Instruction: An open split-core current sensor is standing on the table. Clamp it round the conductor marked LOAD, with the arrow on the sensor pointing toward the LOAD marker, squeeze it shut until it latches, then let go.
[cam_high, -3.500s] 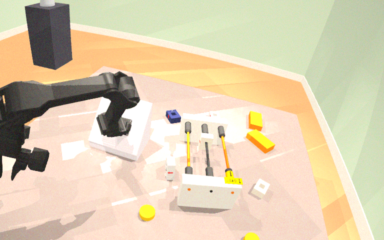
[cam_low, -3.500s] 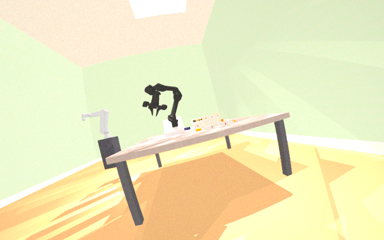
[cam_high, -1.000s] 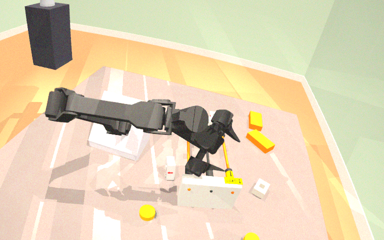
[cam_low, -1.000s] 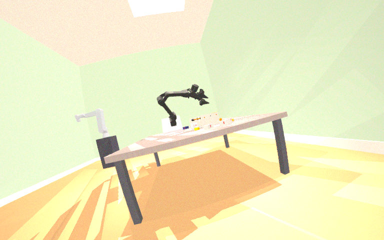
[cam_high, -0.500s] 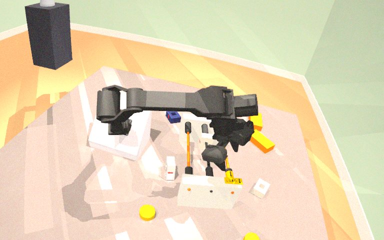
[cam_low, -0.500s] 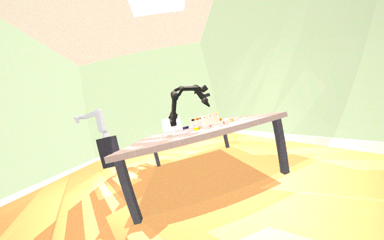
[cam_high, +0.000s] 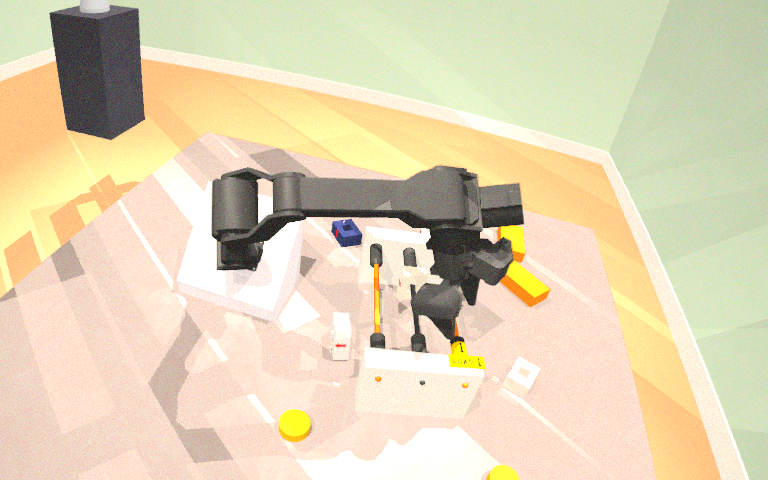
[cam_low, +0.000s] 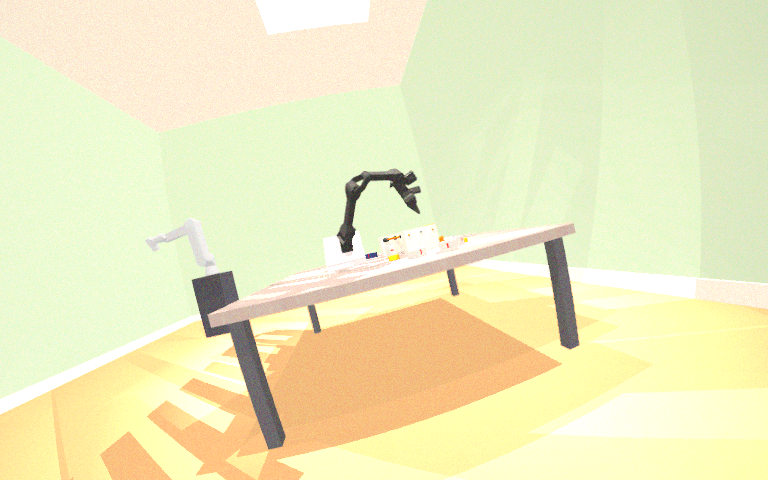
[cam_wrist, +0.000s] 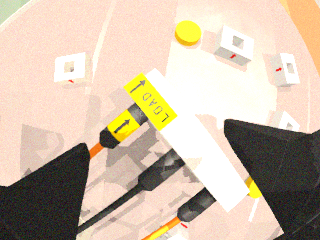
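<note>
My gripper is open and empty, high above the conductor stand. The LOAD marker is a yellow plate with an arrow on the front panel's top edge. The LOAD conductor is orange, with a yellow arrow sleeve at its front end. A white block with a red arrow stands left of the panel. Another white block with a square hole lies to the right. I cannot tell which block is the open sensor.
The white front panel also carries a black conductor and another orange one. A blue block, yellow discs and orange-yellow blocks lie around. More white blocks stand beyond the panel.
</note>
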